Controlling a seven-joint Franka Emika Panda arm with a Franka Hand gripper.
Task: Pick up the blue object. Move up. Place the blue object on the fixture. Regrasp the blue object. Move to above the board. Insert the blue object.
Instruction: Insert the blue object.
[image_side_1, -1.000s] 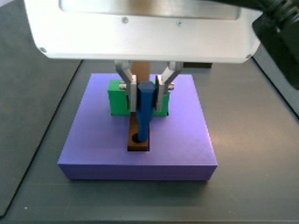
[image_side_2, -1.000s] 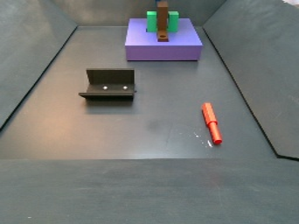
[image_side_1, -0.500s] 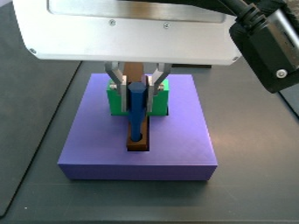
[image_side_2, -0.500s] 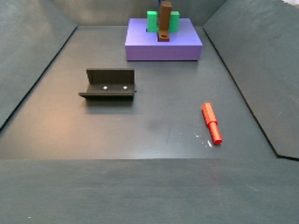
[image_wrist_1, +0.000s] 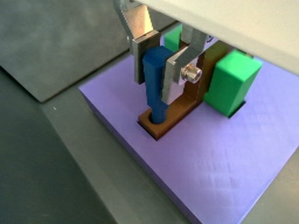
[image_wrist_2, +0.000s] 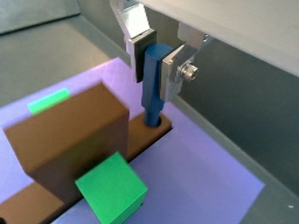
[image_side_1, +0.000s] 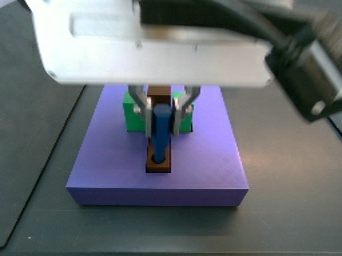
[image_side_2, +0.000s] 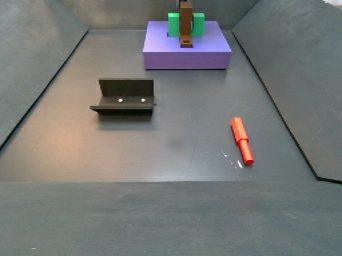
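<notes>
The gripper (image_wrist_1: 162, 68) clamped the blue peg (image_wrist_1: 156, 83) upright, its tip entering the brown bar's hole (image_wrist_1: 156, 119) on the board (image_wrist_1: 222, 166); only seating and release seemingly remained.

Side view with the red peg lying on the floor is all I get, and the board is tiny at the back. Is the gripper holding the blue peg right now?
Observer: Yes. In both wrist views the gripper is shut on the blue object, which stands upright between the fingers.
Operator: Where is its lower end?
Observer: At the hole near the end of the brown bar on the board. I cannot tell how deep it goes.
Operator: Anything close beside it?
Observer: The green block stands on the board beside the bar, apart from the blue object.
</notes>
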